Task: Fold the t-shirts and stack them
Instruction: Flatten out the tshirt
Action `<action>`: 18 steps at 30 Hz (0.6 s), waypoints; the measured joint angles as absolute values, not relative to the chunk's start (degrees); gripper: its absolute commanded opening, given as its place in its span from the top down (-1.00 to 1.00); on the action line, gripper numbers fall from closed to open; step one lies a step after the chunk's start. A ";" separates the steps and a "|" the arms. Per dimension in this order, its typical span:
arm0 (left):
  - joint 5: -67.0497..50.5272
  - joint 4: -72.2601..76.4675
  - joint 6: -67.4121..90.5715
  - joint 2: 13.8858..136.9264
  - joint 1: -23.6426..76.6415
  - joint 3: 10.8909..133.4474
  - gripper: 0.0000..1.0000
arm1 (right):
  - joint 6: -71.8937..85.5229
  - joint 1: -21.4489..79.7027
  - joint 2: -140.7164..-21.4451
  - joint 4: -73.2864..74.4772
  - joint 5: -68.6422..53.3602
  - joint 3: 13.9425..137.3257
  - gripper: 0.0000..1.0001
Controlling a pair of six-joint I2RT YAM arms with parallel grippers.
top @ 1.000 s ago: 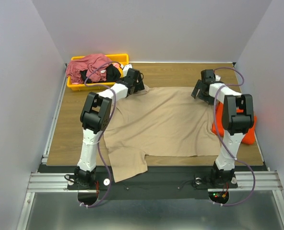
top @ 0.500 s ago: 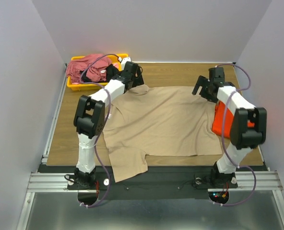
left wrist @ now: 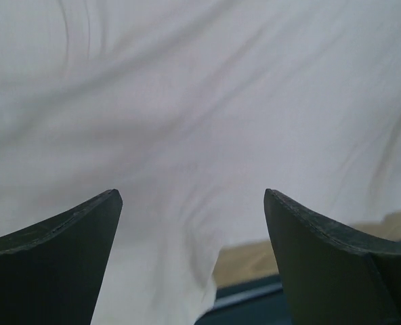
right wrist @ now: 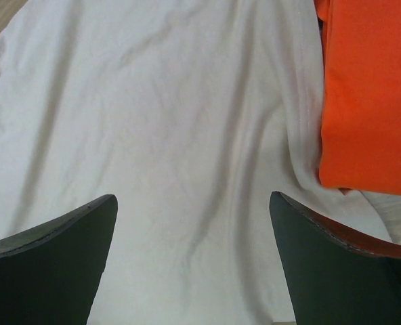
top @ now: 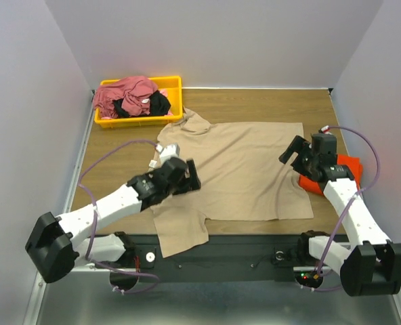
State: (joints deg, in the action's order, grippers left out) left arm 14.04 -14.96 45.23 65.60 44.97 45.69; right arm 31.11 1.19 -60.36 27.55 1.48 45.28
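Note:
The tan t-shirt point(top: 248, 166) lies spread flat on the table, one sleeve hanging over the near edge. It fills the left wrist view point(left wrist: 200, 95) and most of the right wrist view point(right wrist: 166, 115). My left gripper point(top: 190, 179) hovers open over the shirt's left side, near that sleeve point(left wrist: 192, 196). My right gripper point(top: 290, 153) is open over the shirt's right edge point(right wrist: 192, 198). The folded orange-red t-shirt point(top: 346, 168) lies just right of it point(right wrist: 370, 81). A dusty rose-red t-shirt point(top: 122, 95) and a black t-shirt point(top: 158, 103) are bunched in the bin.
The yellow plastic bin point(top: 175, 84) stands at the far left corner of the wooden table point(top: 268, 105). The dark front rail point(top: 241, 247) runs along the near edge. Grey walls close in on both sides and at the back.
Both grippers have pulled back from the shirt's far edge toward the near side. The left arm has lifted and swung left. The right gripper now sits beside the orange-red shirt.

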 measured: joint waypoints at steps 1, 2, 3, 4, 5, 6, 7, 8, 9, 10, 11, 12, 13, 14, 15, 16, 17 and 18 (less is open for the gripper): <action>13.52 -17.78 47.59 63.83 47.88 42.24 -0.97 | 31.53 1.19 -59.16 27.92 1.39 44.40 -1.00; 13.34 -20.08 49.84 63.26 48.77 40.03 -0.97 | 31.92 1.19 -58.35 28.01 1.28 43.75 -1.00; 12.93 -22.52 52.05 61.10 52.14 38.06 -0.97 | 32.12 1.19 -58.00 27.99 1.23 43.40 -1.00; 12.62 -24.99 54.33 59.18 54.43 36.05 -0.97 | 32.51 1.19 -57.76 28.14 1.23 43.07 -1.00; 12.38 -26.55 56.03 57.52 55.75 34.65 -0.97 | 32.84 1.19 -57.80 28.29 1.21 42.94 -1.00; 11.14 -29.28 58.19 54.19 57.98 32.08 -0.97 | 32.93 1.19 -57.91 28.34 1.23 42.89 -1.00; 9.74 -30.79 60.03 51.94 59.40 30.46 -0.97 | 32.99 1.19 -58.13 28.36 1.26 42.89 -1.00; 8.34 -31.68 61.89 49.56 60.86 28.71 -0.97 | 33.04 1.21 -58.26 28.36 1.26 42.89 -1.00; 7.31 -32.45 63.46 48.18 61.78 27.64 -0.97 | 33.04 1.19 -58.50 28.36 1.30 42.89 -1.00; 5.98 -33.43 65.28 46.57 63.35 26.52 -0.96 | 33.06 1.19 -58.83 28.38 1.41 42.89 -1.00; 4.60 -34.28 66.83 45.74 64.62 25.80 -0.93 | 33.10 1.19 -59.09 28.38 1.65 42.89 -1.00; 3.79 -34.79 67.68 45.67 65.25 25.61 -0.92 | 33.10 1.19 -59.29 28.38 1.76 42.89 -1.00; 2.85 -35.16 68.79 46.39 65.93 25.61 -0.90 | 33.10 1.19 -59.53 28.40 1.89 42.89 -1.00; 1.74 -35.14 69.80 47.77 66.35 25.61 -0.81 | 33.10 1.19 -59.72 28.42 1.96 42.89 -1.00; 1.10 -35.11 70.30 48.80 66.54 25.61 -0.74 | 33.10 1.19 -59.86 28.47 2.02 42.89 -1.00; 0.38 -35.11 70.94 51.29 66.78 25.61 -0.67 | 33.10 1.19 -59.92 28.49 2.15 42.89 -1.00; -0.03 -35.11 71.24 53.23 66.96 25.65 -0.51 | 33.08 1.19 -59.99 28.51 2.33 42.89 -1.00; -0.34 -35.18 71.53 55.35 67.20 25.76 -0.43 | 33.10 1.19 -60.05 28.51 2.57 42.89 -1.00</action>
